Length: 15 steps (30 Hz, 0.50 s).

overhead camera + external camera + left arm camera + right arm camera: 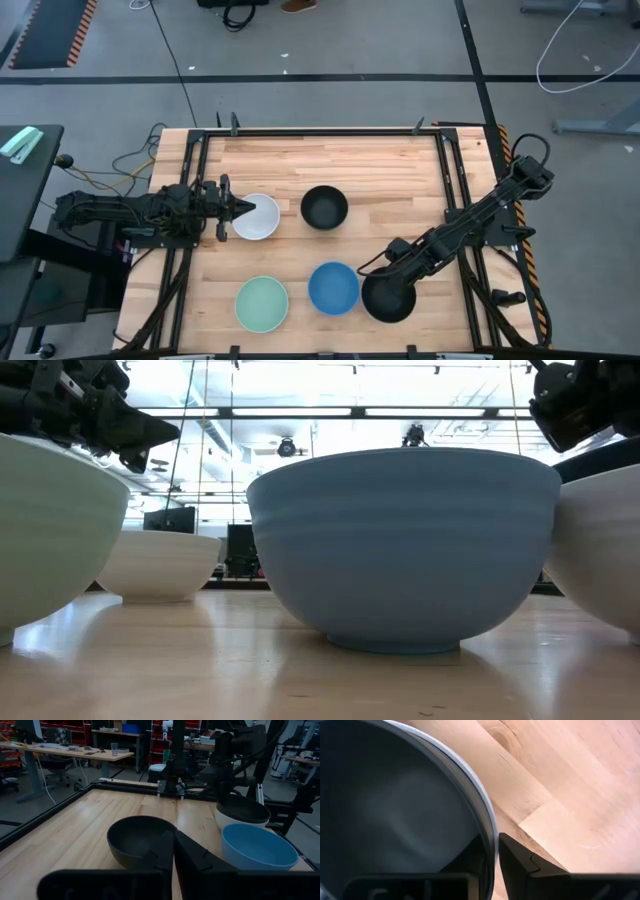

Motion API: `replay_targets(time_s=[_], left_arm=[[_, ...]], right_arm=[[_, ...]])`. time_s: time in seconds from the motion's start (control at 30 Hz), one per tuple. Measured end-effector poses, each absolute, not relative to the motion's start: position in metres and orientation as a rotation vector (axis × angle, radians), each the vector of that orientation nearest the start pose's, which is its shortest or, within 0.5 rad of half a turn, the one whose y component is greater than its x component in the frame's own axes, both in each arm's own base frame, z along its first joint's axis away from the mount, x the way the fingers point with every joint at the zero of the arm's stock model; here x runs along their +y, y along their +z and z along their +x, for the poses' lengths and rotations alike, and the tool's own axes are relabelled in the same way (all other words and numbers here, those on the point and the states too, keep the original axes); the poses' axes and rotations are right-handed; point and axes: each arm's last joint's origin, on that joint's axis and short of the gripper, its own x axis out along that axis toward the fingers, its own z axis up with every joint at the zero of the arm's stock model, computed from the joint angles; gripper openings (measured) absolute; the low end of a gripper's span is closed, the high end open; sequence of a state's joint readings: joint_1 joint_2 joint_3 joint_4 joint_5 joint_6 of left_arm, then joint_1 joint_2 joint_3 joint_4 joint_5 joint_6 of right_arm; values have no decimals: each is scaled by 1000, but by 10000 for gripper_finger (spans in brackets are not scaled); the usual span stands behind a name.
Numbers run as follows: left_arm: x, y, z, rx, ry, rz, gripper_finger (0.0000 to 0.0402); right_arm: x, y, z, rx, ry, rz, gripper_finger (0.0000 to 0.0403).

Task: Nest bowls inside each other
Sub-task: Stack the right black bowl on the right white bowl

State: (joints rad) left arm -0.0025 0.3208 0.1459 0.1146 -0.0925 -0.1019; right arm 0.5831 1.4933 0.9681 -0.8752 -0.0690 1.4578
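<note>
Near the front right, a black bowl [388, 299] sits nested inside a white bowl [226, 820]. My right gripper [396, 268] points down over their far rim, nearly closed, with one finger inside and one outside. A blue bowl [333, 288] and a mint green bowl [261, 303] rest on their bases along the front. A second black bowl [324, 207] stands mid-table. Another white bowl [259, 218] is at the left. My left gripper [243, 208] hovers level over that bowl's left edge, shut and holding nothing. My right gripper [492, 857] straddles the stacked bowls' rim [487, 820] from above, one finger inside the black bowl and one outside the white one. A thin dark gap shows between the outer finger [525, 862] and the rim. Whether the inner finger touches, I cannot tell. The stack rests on the table.
A black metal frame [320, 131] borders the wooden table top. Bare wood lies along the far half and right of the mid-table black bowl. In the low view the blue bowl [400, 550] fills the middle, the mint bowl [50, 530] the left.
</note>
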Motion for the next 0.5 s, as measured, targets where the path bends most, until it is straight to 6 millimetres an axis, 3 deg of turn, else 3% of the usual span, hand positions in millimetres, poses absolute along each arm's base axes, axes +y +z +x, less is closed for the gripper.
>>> replay_targets(time_s=[0.5], left_arm=[[2,196,118,65,94,-119,21]], right_arm=[[142,219,212,1360,-508,850,60]])
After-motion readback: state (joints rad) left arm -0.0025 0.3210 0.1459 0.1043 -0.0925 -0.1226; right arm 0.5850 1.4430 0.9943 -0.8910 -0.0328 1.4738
